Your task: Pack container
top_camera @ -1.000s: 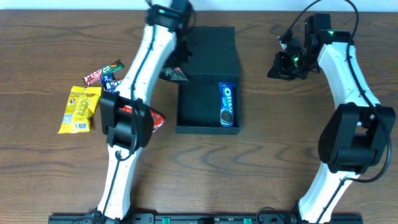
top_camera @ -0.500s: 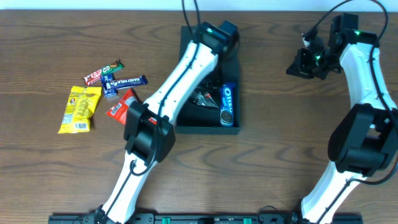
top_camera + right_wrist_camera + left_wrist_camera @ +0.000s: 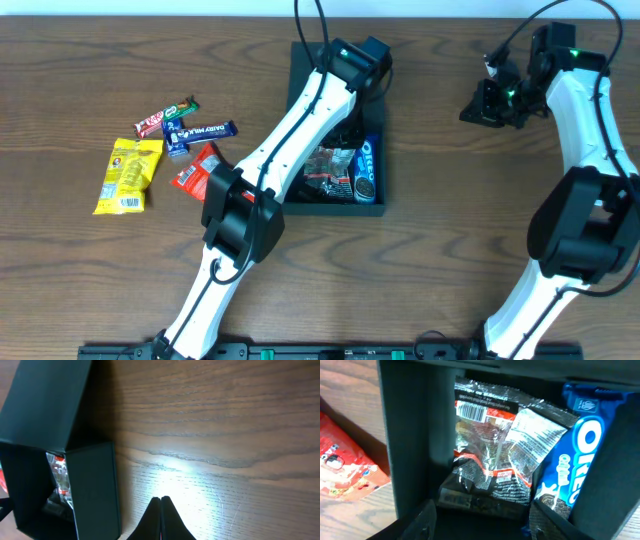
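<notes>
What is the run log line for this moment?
left gripper open over container | clear snack packet inside, beside Oreo pack | right gripper shut over table | yellow packet, other snacks outside

The container (image 3: pixel 335 208) holds a crinkled dark packet (image 3: pixel 326 165) just beside an Oreo pack (image 3: pixel 366 168) (blue, along the right wall).

The overhead view looks straight down from well above, taking in the whole desk (image 3: pixel 430 270), both arms and the container (image 3: pixel 298 75); the left wrist view sits very near the container, looking past the left hand (image 3: pixel 485 527) at the clear snack packet (image 3: pixel 495 435) and Oreo pack (image 3: pixel 575 455) inside; the right wrist view faces down on bare desk from close by, the right hand (image 3: pixel 161 507) at its lower edge, the container at its left; all three views share the container.
</notes>
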You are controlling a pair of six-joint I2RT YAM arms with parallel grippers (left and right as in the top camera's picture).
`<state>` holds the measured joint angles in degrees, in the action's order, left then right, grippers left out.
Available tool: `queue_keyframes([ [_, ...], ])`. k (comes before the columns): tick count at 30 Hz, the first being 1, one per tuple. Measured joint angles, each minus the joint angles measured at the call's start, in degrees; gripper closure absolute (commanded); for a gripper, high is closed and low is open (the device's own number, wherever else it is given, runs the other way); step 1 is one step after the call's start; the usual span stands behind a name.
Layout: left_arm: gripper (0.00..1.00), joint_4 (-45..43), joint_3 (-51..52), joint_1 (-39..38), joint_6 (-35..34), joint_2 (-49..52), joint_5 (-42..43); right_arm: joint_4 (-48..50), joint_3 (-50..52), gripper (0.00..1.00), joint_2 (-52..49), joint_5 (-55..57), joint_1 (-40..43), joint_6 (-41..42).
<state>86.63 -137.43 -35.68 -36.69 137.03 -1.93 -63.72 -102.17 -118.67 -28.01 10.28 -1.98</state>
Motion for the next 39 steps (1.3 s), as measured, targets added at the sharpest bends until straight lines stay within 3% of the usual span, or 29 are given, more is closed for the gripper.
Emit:
queue_keyframes([
  [1, 0.45, -0.13, -0.02, 0.00, -0.09, 0.00, 0.00, -0.07, 0.00, 0.99, 0.00, -0.04, 0.00, 0.00],
  [6, 0.80, -1.95, -0.02, 0.00, 1.16, 0.00, -1.09, -0.15, 0.00, 0.99, 0.00, -0.07, 0.00, 0.00],
  [9, 0.94, -3.85, 0.11, 0.00, 3.48, 0.00, -1.53, -0.20, 0.00, 0.99, 0.00, -0.07, 0.00, 0.00],
  [25, 0.94, -18.38, 18.23, 0.00, 18.36, -0.28, 4.37, -0.31, 0.00, 0.99, 0.00, -0.28, 0.00, 0.00],
  [39, 0.94, -27.82, 25.16, 0.17, 20.24, -1.92, 8.92, -0.33, -0.02, 0.98, 0.00, -0.28, 0.00, 0.00],
])
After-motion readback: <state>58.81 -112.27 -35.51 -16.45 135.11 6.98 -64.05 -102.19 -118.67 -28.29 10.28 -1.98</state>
